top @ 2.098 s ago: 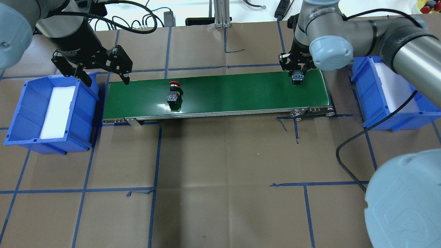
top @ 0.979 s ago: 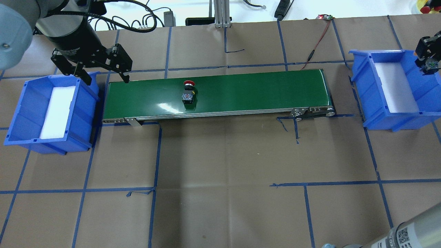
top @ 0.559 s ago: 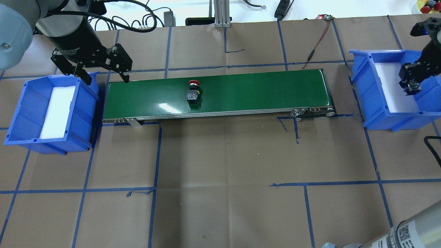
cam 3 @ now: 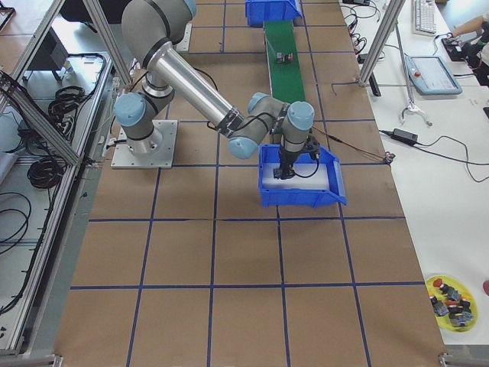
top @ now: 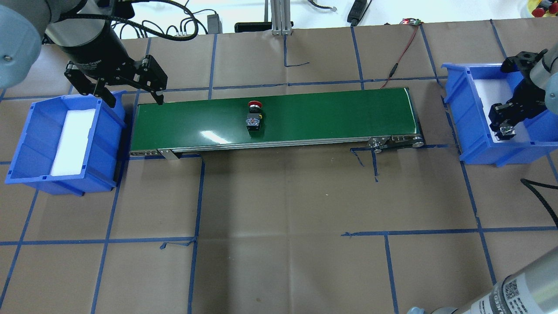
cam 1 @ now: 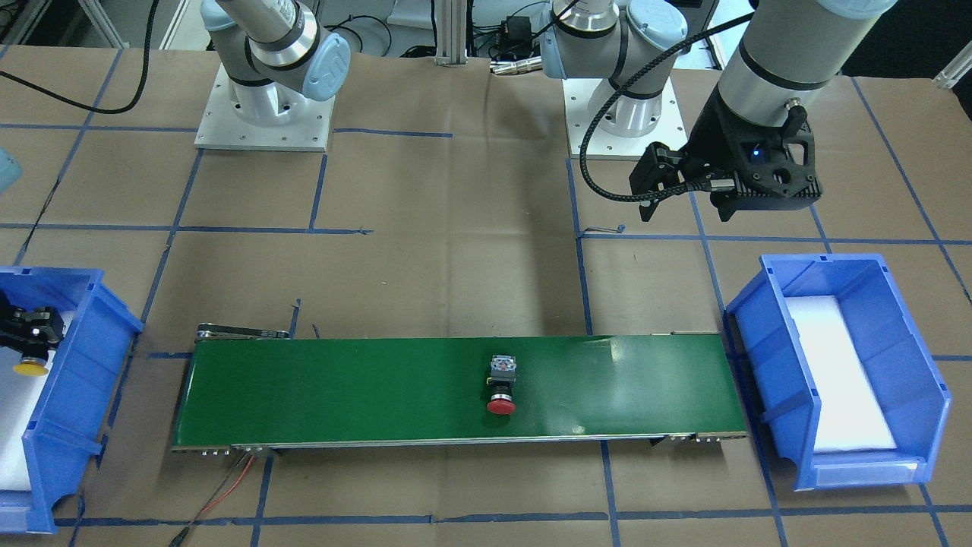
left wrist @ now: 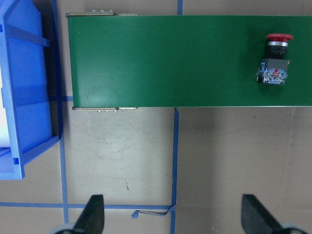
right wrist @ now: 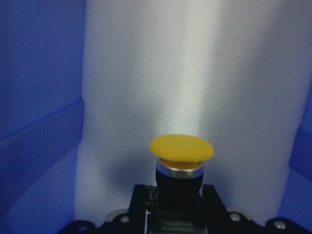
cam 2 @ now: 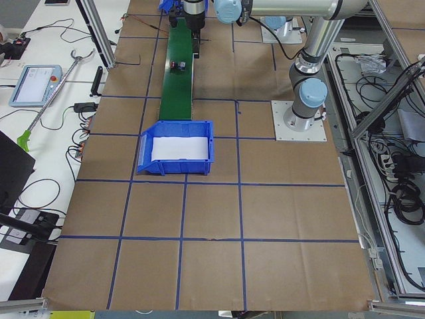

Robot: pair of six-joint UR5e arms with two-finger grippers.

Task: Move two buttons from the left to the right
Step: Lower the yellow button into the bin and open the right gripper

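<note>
Shifted rightward on green belt (top: 340,111), red button (top: 254,117) now near centre; sunk into blue bin (top: 462,117) at 3 o'clock, right hand (top: 505,125) clamping yellow button (right wrist: 181,147) over foam (right wrist: 195,73). Left hand (top: 134,100) spread wide at 9 o'clock. Lower until resting, release, lift straight up.

My right gripper (cam 1: 29,342) holds the yellow button (cam 1: 30,370) inside the left-edge blue bin (cam 1: 80,365). The red button (cam 1: 501,387) lies on the green conveyor belt (cam 1: 342,387). My left gripper (cam 1: 683,216) hangs spread above brown paper (cam 1: 456,266).
</note>
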